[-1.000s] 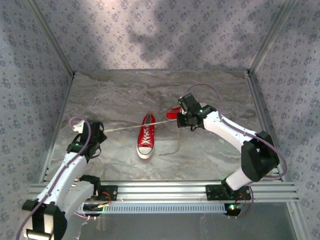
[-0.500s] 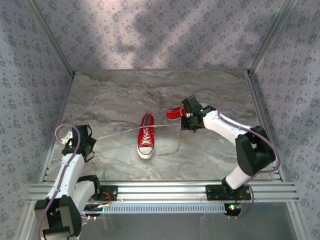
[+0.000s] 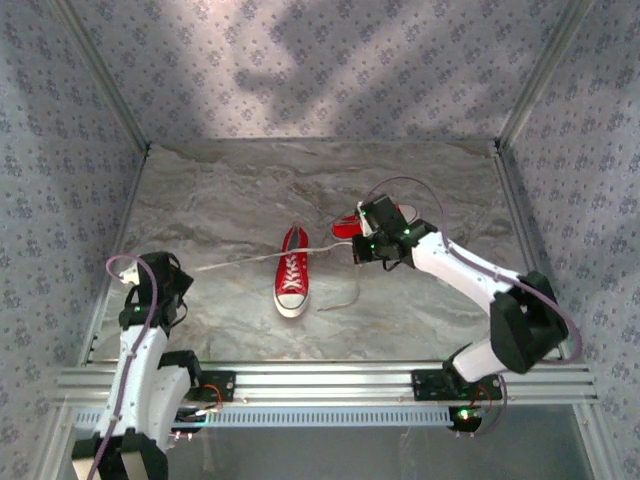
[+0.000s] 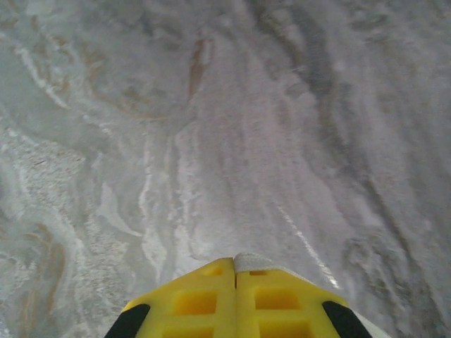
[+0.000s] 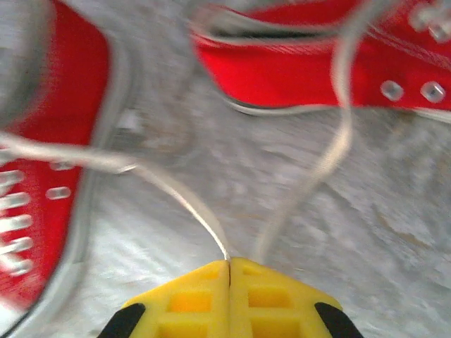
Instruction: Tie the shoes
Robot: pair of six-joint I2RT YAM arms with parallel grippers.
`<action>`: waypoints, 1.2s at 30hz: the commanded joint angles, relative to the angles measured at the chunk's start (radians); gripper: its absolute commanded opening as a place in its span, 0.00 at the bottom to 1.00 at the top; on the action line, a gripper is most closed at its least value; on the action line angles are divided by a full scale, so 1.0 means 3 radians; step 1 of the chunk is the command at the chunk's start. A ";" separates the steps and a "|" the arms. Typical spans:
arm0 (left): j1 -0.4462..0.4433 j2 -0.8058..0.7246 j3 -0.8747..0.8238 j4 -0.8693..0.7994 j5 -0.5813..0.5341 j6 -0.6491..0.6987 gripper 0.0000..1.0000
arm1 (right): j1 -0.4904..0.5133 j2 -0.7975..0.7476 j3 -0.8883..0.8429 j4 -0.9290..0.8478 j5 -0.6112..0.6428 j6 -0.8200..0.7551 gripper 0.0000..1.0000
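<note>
Right gripper [image 5: 230, 262] pinched shut on white lace [image 5: 180, 197]; strand runs leftward over centre shoe [image 3: 291, 272]. Second shoe [image 3: 347, 226] just behind gripper. Left gripper [image 4: 235, 261] closed on white lace above marble table [image 4: 211, 105].

Soft light, mottled shadows on back wall [image 3: 320, 60], right wrist view blurred

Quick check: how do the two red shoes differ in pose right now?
The near shoe points its toe at the near edge of the table; the far shoe lies crosswise. The near shoe is in full view from above; the far shoe is partly hidden behind the right hand. Both are red with white soles.
</note>
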State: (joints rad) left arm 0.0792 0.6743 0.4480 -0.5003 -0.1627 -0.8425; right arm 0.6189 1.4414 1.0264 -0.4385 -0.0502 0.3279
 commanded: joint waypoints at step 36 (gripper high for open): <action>-0.2296 0.2096 0.0865 0.2013 0.0951 0.2383 0.73 | 0.0151 -0.0119 0.0787 0.0285 -0.0901 -0.0096 0.00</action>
State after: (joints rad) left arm -0.6041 1.2610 0.6613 0.0669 0.1341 -0.1879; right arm 0.6697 1.4178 1.2316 -0.3325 -0.3115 0.2916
